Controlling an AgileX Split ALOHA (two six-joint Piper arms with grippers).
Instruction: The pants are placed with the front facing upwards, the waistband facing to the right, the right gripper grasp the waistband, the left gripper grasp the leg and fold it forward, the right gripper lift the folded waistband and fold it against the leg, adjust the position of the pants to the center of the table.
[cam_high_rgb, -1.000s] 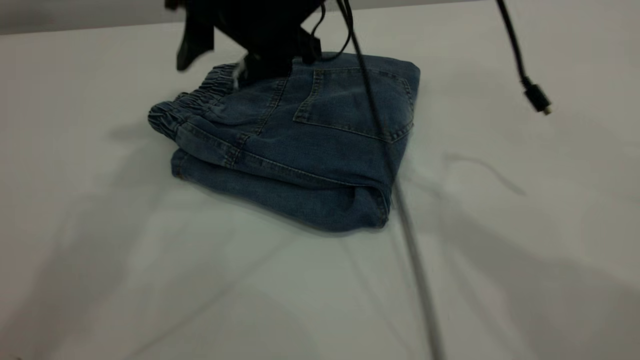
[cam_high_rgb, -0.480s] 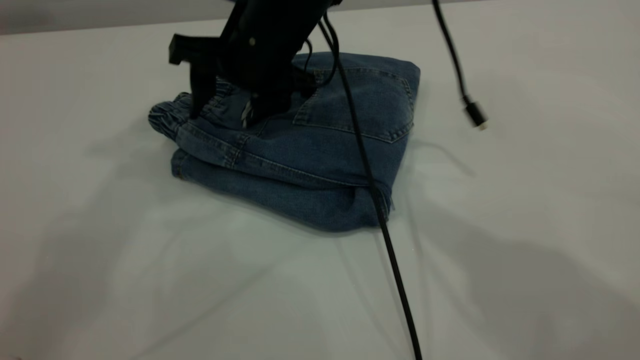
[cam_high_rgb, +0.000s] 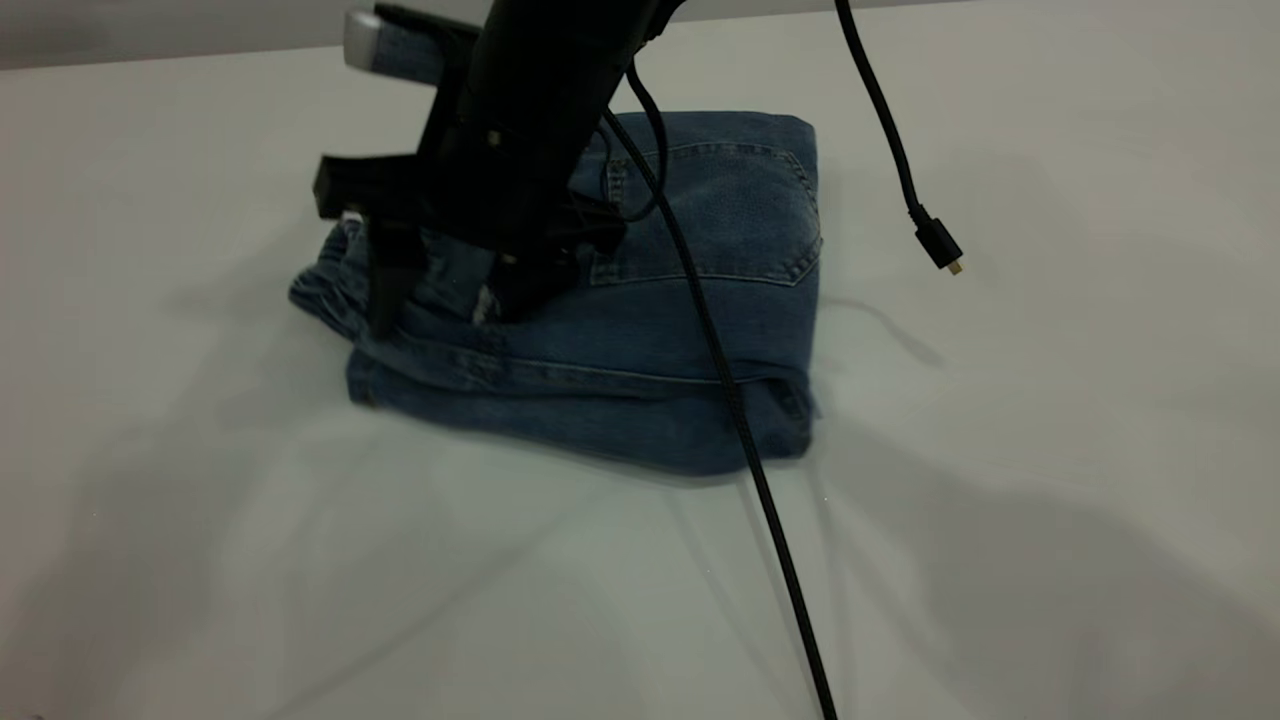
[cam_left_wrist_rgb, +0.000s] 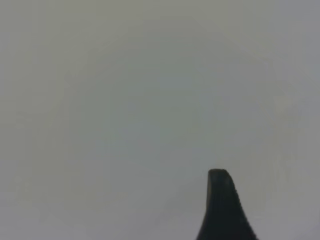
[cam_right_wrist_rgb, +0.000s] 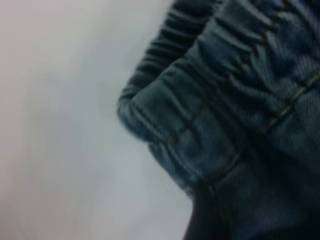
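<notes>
Now folded blue denim pants (cam_high_rgb: 640, 330) lie as squarish bundle on large white matte table (cam_high_rgb: 1050, 450), patch pocket up. Black claw right gripper (cam_high_rgb: 440, 305) planted on bundle's left end, fingers apart, pressing down on ruched elastic waistband (cam_right_wrist_rgb: 200, 95); one finger at outer left edge, other with white scuffed tip further right. Black cable (cam_high_rgb: 740, 440) trails across pants toward near edge. Left gripper (cam_left_wrist_rgb: 222, 210): one black fingertip over bare table, finger state cannot tell.

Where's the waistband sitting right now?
In the exterior view, the waistband is at the left end of the folded pants, directly under the right gripper, whose fingers press down onto it.
</notes>
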